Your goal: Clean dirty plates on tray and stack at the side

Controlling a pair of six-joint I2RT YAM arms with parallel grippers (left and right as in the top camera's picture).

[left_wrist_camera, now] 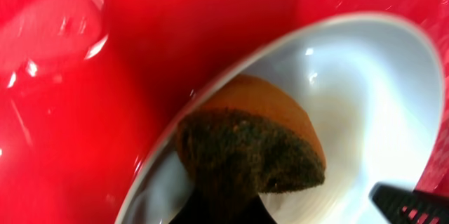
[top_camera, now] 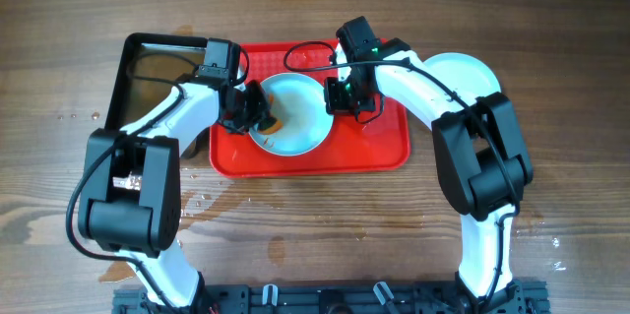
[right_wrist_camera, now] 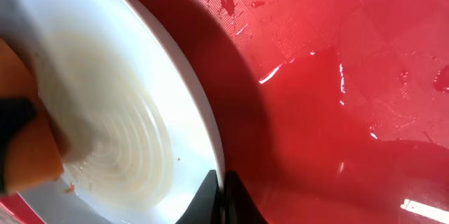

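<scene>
Plate [top_camera: 300, 107] in the middle of the tray [top_camera: 384, 152]: right gripper [top_camera: 342, 97] pinches its rim, left gripper [top_camera: 256, 115] clamps a sponge [left_wrist_camera: 259, 147] against it.

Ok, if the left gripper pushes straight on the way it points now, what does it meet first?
Probably the inner face of the round pale plastic plate: the left gripper holds an orange sponge with a dark scouring face right over it. Whether they already touch is unclear.
</scene>
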